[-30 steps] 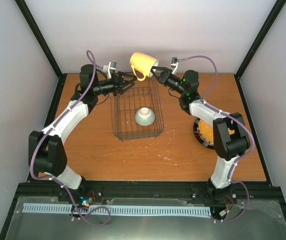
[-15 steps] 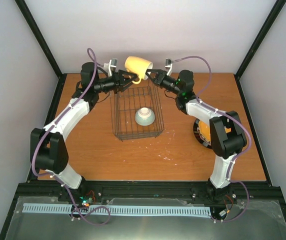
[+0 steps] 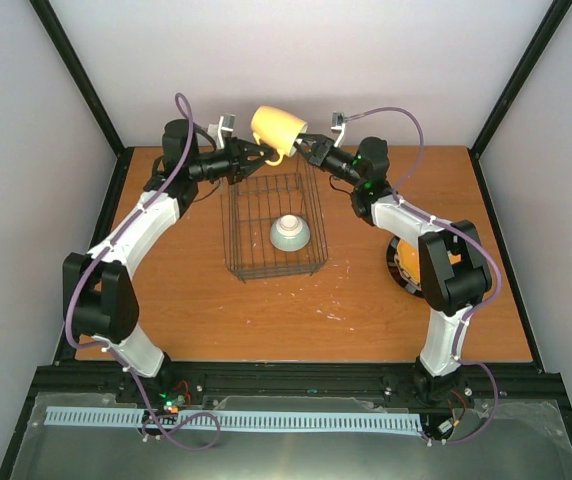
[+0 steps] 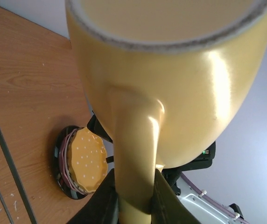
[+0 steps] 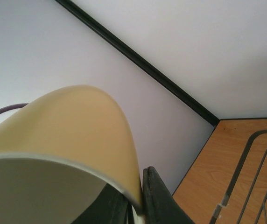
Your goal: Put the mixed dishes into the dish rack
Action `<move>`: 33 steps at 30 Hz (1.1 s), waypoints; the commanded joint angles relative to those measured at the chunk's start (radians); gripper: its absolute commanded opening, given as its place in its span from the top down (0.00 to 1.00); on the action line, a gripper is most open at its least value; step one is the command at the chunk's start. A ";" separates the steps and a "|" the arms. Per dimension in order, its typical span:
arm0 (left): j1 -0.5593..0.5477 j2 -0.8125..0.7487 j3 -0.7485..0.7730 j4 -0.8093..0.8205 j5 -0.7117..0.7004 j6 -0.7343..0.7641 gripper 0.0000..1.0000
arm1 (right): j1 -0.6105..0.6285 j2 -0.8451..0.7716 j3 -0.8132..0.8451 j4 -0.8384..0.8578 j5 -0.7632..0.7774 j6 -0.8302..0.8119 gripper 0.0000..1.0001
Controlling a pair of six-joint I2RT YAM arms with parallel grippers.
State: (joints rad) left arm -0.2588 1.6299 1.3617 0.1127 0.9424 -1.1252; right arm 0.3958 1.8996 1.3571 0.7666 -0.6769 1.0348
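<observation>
The cream-yellow mug [image 3: 278, 127] hangs tilted in the air above the far end of the dish rack [image 3: 234, 232], held from both sides. My left gripper [image 3: 266, 153] is shut on its handle; in the left wrist view the handle [image 4: 134, 154] fills the gap between the dark fingers of the left gripper [image 4: 136, 189]. My right gripper [image 3: 303, 146] is shut on the mug's rim [image 5: 124, 186], one finger inside and one outside. A pale blue-green bowl [image 3: 290, 233] sits upside down in the rack. The plates [image 3: 409, 262] are stacked at the right, orange-yellow dotted plate [image 4: 84, 158] on top.
The wooden table [image 3: 186, 300] is bounded by black frame posts and pale walls on three sides. The right arm's forearm crosses over part of the plate stack. Both arm bases stand at the near edge.
The mug has shifted slightly left. My left gripper came up to it and closed on the handle. The right gripper has kept its hold on the rim.
</observation>
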 commanded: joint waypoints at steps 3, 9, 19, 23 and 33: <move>-0.005 -0.002 0.168 -0.196 -0.079 0.295 0.99 | 0.008 0.003 0.046 -0.002 -0.012 0.053 0.71; -0.002 -0.051 0.225 -0.460 -0.254 0.524 0.99 | -0.016 -0.022 0.036 -0.117 -0.017 -0.009 0.54; -0.018 -0.171 0.117 -0.708 -0.635 0.770 0.99 | -0.116 -0.167 -0.081 -0.457 0.037 -0.265 0.53; -0.097 -0.175 0.081 -0.744 -0.775 0.786 0.99 | -0.132 -0.168 -0.067 -0.503 0.044 -0.300 0.54; -0.275 -0.101 -0.063 -0.700 -0.991 0.688 0.99 | -0.149 -0.146 -0.042 -0.529 -0.002 -0.320 0.55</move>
State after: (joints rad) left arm -0.5110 1.5105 1.2850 -0.6487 0.0776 -0.3878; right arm 0.2584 1.7512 1.2881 0.2604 -0.6521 0.7494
